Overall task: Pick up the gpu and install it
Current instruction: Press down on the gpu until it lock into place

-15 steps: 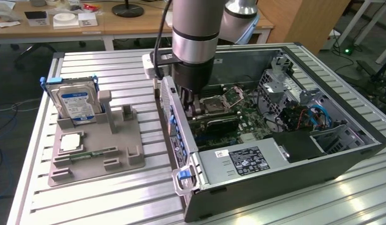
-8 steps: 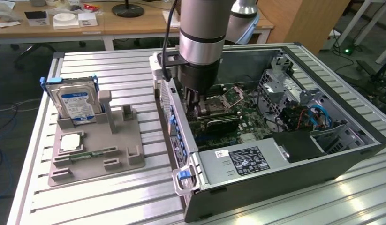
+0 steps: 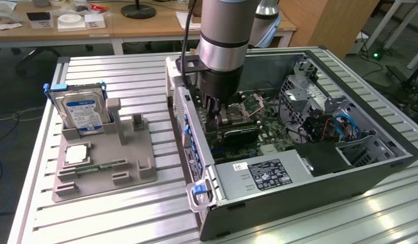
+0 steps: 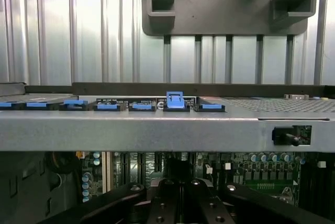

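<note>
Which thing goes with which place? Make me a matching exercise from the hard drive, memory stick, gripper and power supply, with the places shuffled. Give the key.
Things:
1. hard drive
2. memory stick
3. gripper
4. power supply

Places:
A. lying flat on the grey tray
B. in the end of the open computer case nearest the exterior camera, label up
C. standing upright in the grey tray
D. lowered into the case, over the motherboard

Pairs: 1-C, 2-A, 3-D, 4-B
</note>
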Available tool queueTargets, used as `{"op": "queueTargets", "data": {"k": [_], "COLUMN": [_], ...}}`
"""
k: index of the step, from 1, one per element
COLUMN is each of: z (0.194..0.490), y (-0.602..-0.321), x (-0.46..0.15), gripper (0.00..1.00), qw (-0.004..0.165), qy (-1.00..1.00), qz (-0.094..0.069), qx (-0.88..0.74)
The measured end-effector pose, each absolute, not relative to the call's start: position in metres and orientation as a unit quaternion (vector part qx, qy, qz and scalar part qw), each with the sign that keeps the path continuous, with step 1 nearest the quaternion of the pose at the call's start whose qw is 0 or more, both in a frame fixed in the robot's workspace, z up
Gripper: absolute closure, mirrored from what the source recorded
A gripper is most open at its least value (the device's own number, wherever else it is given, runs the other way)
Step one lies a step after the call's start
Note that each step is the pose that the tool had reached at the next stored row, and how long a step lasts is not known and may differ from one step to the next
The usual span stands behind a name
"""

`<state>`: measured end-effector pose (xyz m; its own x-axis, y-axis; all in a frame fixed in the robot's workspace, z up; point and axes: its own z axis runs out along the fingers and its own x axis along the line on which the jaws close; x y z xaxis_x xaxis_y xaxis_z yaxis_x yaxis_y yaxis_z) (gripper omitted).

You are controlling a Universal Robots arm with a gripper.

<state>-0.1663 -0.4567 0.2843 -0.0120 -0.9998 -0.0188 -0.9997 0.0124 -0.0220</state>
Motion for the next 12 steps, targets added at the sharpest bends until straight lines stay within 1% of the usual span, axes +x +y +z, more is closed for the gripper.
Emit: {"op": "queueTargets", "data": {"k": [12], "z": [0.278], "y": [-0.456], "x": [-0.149], "gripper": [0.90], "qw": [0.013], "qy": [0.711], "qz": [-0.001], "qx": [-0.703]}}
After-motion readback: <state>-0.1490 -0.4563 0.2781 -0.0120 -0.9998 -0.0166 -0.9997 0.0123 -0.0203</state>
